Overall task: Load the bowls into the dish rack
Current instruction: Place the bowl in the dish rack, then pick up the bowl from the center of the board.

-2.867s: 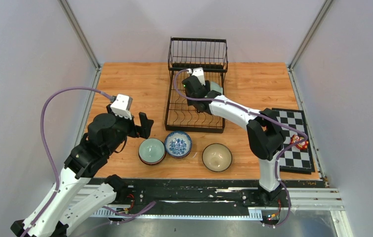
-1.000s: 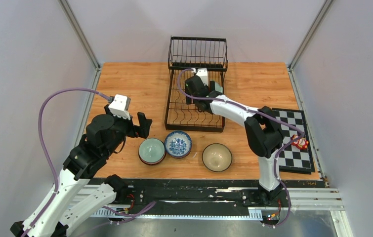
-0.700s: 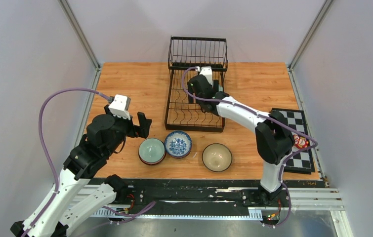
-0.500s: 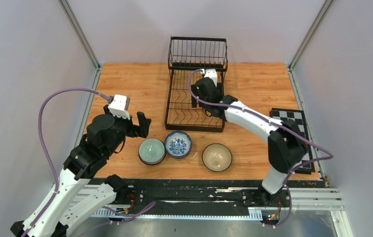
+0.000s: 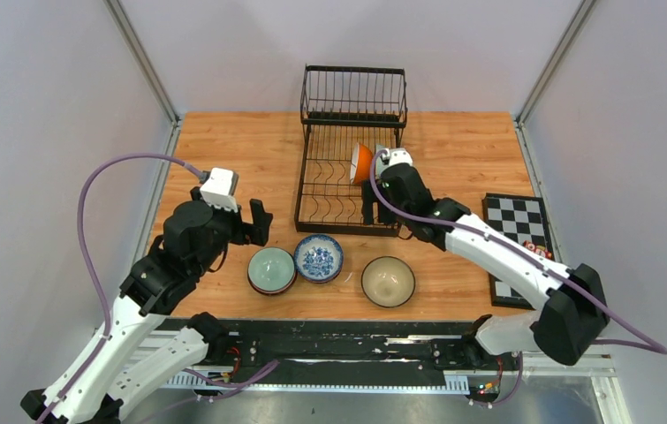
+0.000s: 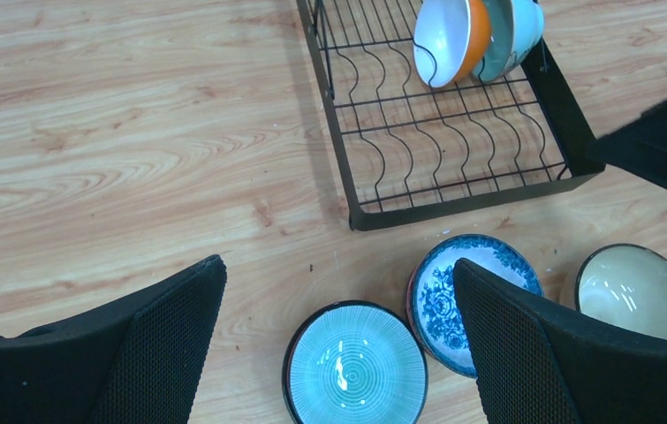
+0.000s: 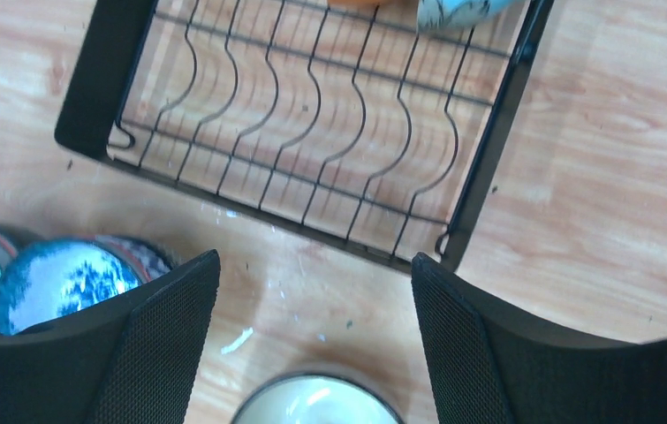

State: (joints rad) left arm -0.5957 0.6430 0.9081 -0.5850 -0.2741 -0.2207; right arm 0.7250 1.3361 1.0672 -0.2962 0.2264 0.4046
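Note:
The black wire dish rack [image 5: 303,190] stands at the back middle of the table. An orange bowl [image 5: 360,162] and a pale blue bowl [image 5: 382,151] stand on edge in its base tier, as the left wrist view shows for the orange one [image 6: 453,40]. A celadon bowl [image 5: 271,269], a blue-and-white bowl [image 5: 318,257] and a cream-green bowl [image 5: 388,281] sit in a row on the table in front of the rack. My left gripper [image 5: 259,223] is open above the celadon bowl [image 6: 356,367]. My right gripper [image 5: 370,208] is open and empty over the rack's near edge [image 7: 488,150], above the cream-green bowl [image 7: 316,406].
A black-and-white checkered board [image 5: 515,230] lies at the right edge, partly under my right arm, with a small red object [image 5: 537,250] on it. The rack's upper basket tier [image 5: 353,93] stands at the back. Walls close in left, right and back.
My right gripper has pulled back from inside the rack to its near edge. The orange bowl now shows standing in the rack. My left arm has barely moved.

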